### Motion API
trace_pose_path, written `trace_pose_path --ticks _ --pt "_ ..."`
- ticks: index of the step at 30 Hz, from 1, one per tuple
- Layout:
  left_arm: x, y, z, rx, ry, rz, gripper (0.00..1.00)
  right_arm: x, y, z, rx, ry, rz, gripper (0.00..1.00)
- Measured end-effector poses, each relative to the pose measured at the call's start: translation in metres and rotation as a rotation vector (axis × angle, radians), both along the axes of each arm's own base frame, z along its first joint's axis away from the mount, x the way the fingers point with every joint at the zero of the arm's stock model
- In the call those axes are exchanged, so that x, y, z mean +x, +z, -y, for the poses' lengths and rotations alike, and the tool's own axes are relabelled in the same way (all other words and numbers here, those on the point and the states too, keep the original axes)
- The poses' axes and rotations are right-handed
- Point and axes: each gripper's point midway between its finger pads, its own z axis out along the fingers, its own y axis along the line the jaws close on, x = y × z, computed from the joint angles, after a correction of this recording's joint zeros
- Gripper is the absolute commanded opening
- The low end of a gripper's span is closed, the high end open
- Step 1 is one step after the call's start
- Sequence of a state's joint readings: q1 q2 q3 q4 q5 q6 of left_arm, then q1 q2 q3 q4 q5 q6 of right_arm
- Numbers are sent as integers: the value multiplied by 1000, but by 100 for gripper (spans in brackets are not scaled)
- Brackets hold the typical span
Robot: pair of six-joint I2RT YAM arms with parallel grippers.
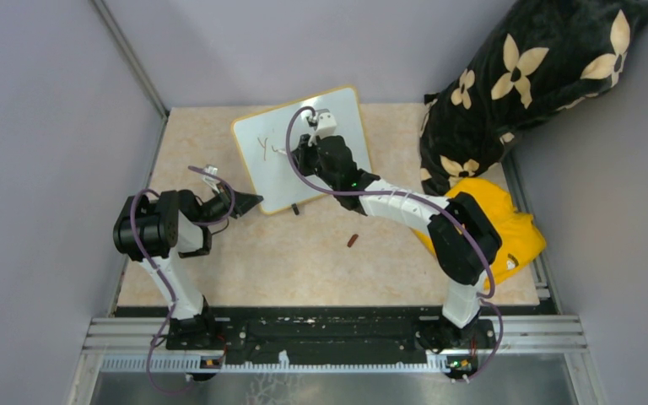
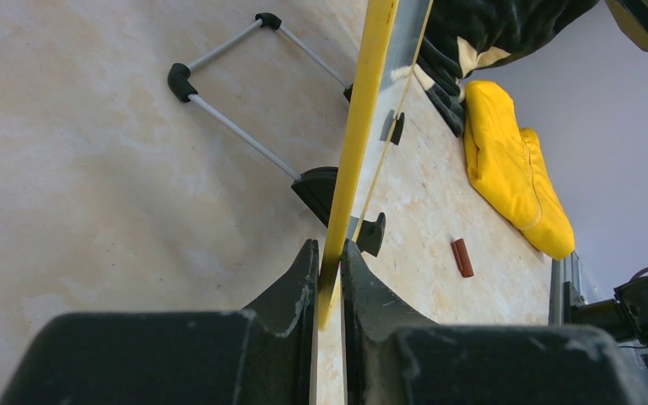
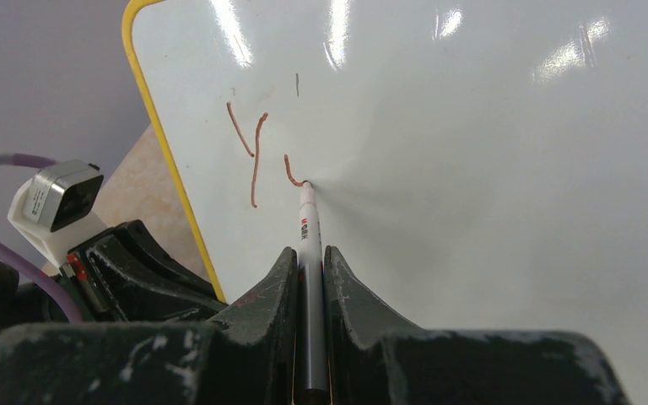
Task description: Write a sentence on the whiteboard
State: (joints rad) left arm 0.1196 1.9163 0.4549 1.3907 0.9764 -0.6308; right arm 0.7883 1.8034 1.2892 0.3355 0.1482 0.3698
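The whiteboard (image 1: 344, 116), white with a yellow frame, lies at the back middle of the table. My left gripper (image 1: 251, 202) is shut on its near-left corner; in the left wrist view the yellow frame edge (image 2: 363, 126) runs between the closed fingers of the left gripper (image 2: 329, 253). My right gripper (image 1: 305, 150) is over the board, shut on a white marker (image 3: 307, 224) whose tip touches the surface. Of the sentence, thin reddish-brown strokes show: a "y" (image 3: 251, 148) and a short curved stroke (image 3: 289, 171) at the marker tip. The "y" also shows from above (image 1: 263, 145).
A small reddish-brown cap (image 1: 353, 240) lies on the table in front of the board, also in the left wrist view (image 2: 462, 257). A yellow cloth (image 1: 515, 232) and a black flowered cushion (image 1: 523, 76) sit at the right. The board's wire stand (image 2: 236, 126) shows underneath. Grey walls stand on both sides.
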Motion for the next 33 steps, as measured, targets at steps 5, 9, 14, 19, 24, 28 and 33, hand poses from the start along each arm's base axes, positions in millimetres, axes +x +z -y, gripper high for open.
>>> trace_pose_path --ticks 5,9,14,19,24,28,33 --pt "0 0 0 0 0 0 0 0 0 0 0 0 0 0" --pt "0 0 0 0 0 0 0 0 1 0 1 0 1 0" --pt "0 0 0 0 0 1 0 0 1 0 1 0 1 0" --pt "0 0 0 0 0 1 0 0 1 0 1 0 1 0" --pt "0 0 0 1 0 1 0 1 2 0 3 0 3 0" --pt "0 0 0 1 0 1 0 1 2 0 4 0 5 0" --pt "0 0 0 2 -1 3 0 4 9 0 24 -5 26 0"
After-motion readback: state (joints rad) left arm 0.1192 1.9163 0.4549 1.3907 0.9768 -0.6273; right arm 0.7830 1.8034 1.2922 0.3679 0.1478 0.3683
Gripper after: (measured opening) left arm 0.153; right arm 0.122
